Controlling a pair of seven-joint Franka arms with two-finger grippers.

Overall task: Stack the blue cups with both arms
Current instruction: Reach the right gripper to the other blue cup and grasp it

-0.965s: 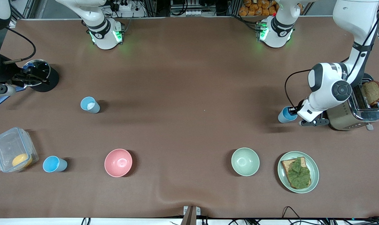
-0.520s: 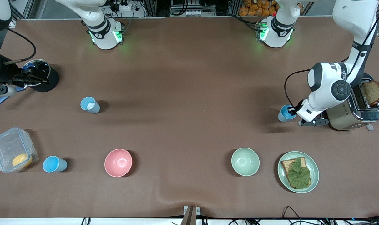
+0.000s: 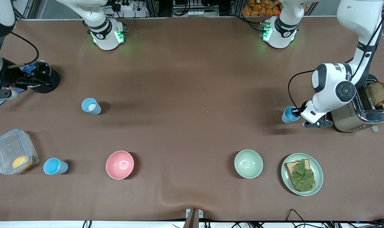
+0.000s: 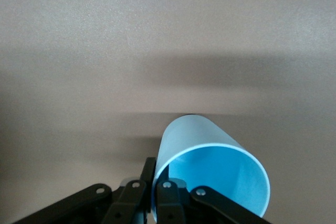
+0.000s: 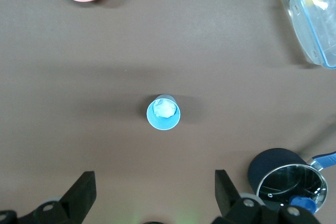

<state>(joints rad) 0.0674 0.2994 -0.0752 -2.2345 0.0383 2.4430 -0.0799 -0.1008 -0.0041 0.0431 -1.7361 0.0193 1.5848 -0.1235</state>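
Three blue cups on the brown surface [image 3: 192,79]. Left claw [image 3: 296,112] is clamped tight on the rim of one blue cup [image 3: 288,115], just beside the toaster [image 3: 360,114] at the left arm's end; in the left wrist view one finger [image 4: 167,203] sits inside the rim, and the cup appears tilted. Right claw [image 5: 152,195] hangs with jaws wide apart and holding nothing, near the lidded black pot [image 3: 43,79]. Second cup [image 3: 91,106], with something white in it, stands upright toward the right arm's end. Third cup [image 3: 54,166] stands nearer the front camera, between the plastic box [image 3: 14,151] and the pink bowl [image 3: 119,165].
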